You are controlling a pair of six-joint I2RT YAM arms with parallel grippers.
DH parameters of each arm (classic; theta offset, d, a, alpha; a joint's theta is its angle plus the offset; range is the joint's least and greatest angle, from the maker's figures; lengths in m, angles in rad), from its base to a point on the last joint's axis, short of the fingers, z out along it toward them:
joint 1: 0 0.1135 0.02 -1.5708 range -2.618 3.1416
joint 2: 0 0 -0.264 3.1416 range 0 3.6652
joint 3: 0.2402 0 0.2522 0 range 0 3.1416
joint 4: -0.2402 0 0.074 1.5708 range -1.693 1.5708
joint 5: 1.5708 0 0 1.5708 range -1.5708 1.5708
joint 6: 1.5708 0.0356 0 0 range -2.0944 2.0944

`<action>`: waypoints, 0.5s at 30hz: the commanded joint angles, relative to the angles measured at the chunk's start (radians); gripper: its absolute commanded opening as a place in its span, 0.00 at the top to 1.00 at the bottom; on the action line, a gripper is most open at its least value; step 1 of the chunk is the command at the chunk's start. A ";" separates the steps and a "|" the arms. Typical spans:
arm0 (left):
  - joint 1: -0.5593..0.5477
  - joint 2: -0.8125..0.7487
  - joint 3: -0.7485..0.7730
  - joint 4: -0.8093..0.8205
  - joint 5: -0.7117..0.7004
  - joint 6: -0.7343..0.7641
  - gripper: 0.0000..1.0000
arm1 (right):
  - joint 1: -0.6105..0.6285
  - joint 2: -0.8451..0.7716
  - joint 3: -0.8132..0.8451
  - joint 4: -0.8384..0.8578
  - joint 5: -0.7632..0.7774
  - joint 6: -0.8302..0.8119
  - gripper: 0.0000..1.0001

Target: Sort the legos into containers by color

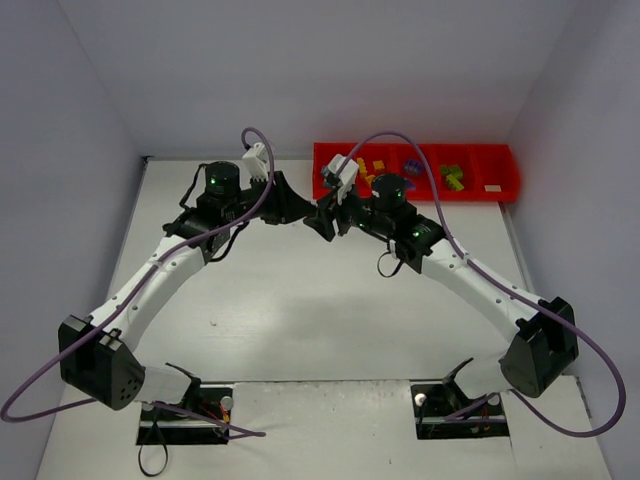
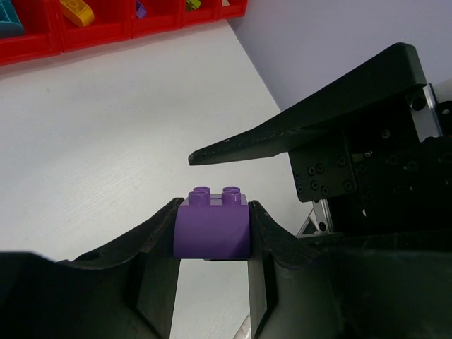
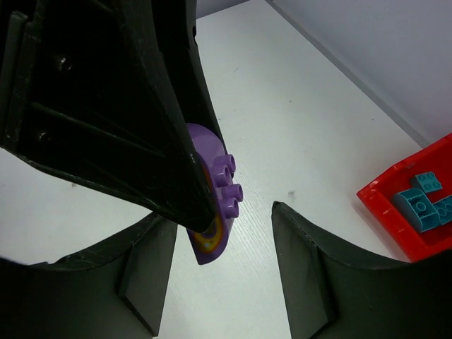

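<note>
My left gripper (image 2: 212,212) is shut on a purple lego brick (image 2: 212,229), studs facing away, held above the white table. In the top view the two grippers meet at the table's middle back, left gripper (image 1: 303,210) against right gripper (image 1: 323,217), and the brick is hidden there. My right gripper (image 3: 222,261) is open. The purple brick (image 3: 217,194) sits in its gap, nearer the left finger, touching neither. The red tray (image 1: 415,195) lies at the back right, with yellow-orange (image 1: 372,168), purple (image 1: 412,167) and green (image 1: 453,177) bricks in separate compartments.
Teal bricks (image 3: 422,203) lie in the tray's end compartment (image 3: 381,201). The left wrist view shows the tray (image 2: 106,39) with a teal (image 2: 8,21) and a yellow brick (image 2: 76,10). Grey walls close in the back and sides. Purple cables loop over both arms.
</note>
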 commanded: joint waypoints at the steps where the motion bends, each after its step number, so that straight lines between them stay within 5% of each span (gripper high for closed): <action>1: 0.004 -0.049 0.054 0.032 0.032 -0.021 1.00 | 0.012 -0.004 0.041 0.074 0.022 -0.021 0.49; 4: 0.006 -0.046 0.054 0.030 0.040 -0.025 1.00 | 0.017 -0.004 0.036 0.080 0.042 -0.027 0.56; 8: 0.006 -0.044 0.057 0.016 0.049 -0.028 1.00 | 0.017 -0.010 0.023 0.094 0.069 -0.030 0.83; 12: 0.006 -0.052 0.048 0.009 0.038 -0.025 1.00 | 0.017 -0.012 0.015 0.095 0.101 -0.032 1.00; 13: 0.006 -0.055 0.046 0.004 0.034 -0.024 0.92 | 0.017 -0.012 0.010 0.095 0.108 -0.038 1.00; 14: 0.006 -0.056 0.046 0.001 0.026 -0.022 0.66 | 0.017 -0.012 0.004 0.094 0.114 -0.041 1.00; 15: 0.004 -0.058 0.045 -0.011 0.012 -0.016 0.57 | 0.015 -0.012 0.001 0.094 0.124 -0.041 1.00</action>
